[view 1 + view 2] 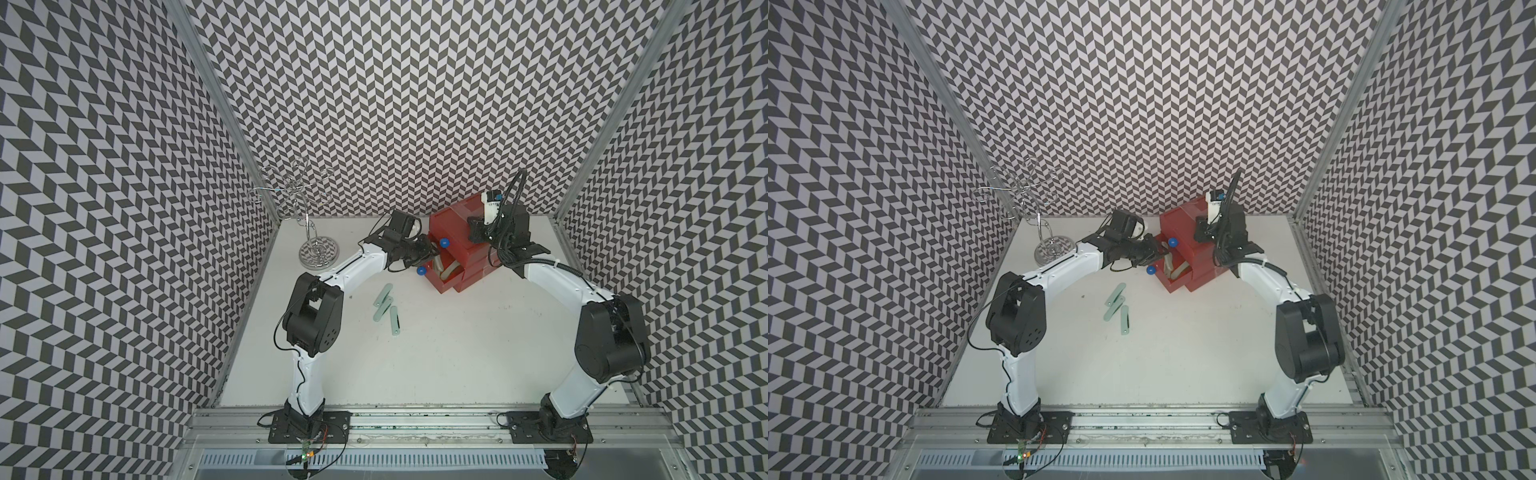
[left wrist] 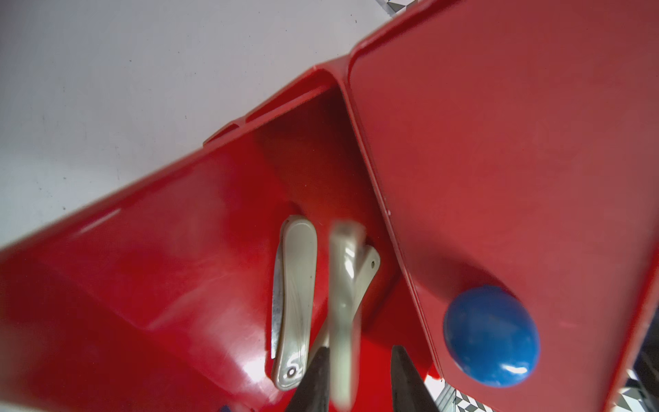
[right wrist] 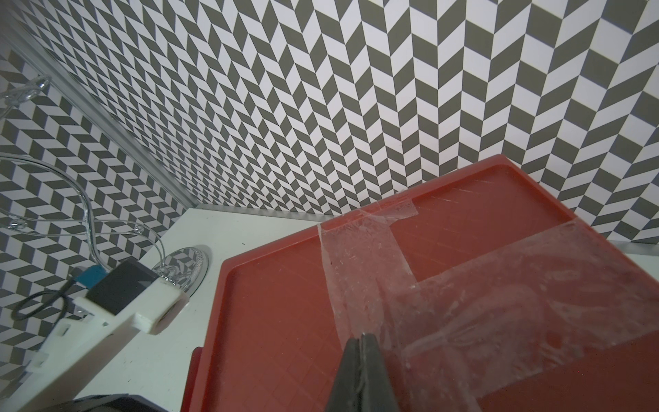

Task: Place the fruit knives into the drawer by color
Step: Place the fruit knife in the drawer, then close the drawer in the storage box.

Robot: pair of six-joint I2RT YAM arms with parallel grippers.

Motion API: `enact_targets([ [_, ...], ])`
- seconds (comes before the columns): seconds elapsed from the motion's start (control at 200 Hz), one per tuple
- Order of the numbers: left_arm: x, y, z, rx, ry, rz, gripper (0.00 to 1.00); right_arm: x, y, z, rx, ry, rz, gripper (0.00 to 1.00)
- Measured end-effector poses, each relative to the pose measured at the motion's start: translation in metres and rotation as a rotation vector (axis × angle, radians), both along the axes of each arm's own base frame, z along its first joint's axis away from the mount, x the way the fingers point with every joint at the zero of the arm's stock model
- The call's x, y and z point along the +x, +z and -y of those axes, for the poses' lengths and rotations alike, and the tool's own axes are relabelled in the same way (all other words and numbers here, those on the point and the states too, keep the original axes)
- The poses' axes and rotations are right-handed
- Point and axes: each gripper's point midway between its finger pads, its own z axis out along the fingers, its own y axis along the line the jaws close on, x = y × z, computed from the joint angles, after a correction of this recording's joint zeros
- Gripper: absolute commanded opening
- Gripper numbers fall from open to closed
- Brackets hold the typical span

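The red drawer box (image 1: 453, 226) (image 1: 1183, 226) stands at the back of the table. One drawer (image 1: 448, 284) (image 2: 178, 267) is pulled out beneath a shut one with a blue knob (image 2: 491, 337). My left gripper (image 2: 361, 349) (image 1: 432, 250) hovers over the pulled-out drawer, jaws apart. A blurred grey-olive fruit knife (image 2: 343, 306) hangs loose between them, beside one finger. Two more grey-olive knives (image 2: 296, 296) lie in that drawer. Three pale mint knives (image 1: 388, 309) (image 1: 1118, 308) lie on the table. My right gripper (image 3: 362, 337) (image 1: 473, 236) is shut, with its tips on the taped top (image 3: 463, 292).
A chrome wire stand (image 1: 318, 249) (image 1: 1054, 249) (image 3: 185, 260) stands at the back left on a round base. Chevron-patterned walls close the table on three sides. The second blue knob (image 1: 421, 271) sticks out from the open drawer's front toward the left arm.
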Motion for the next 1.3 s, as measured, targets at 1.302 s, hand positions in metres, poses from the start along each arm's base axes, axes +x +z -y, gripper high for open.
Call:
enact_targets([
  [1.302,-0.068,-0.002,-0.046,-0.030,0.058,0.030,0.00,0.000,0.000,0.000,-0.001,0.000,0.001,0.00],
])
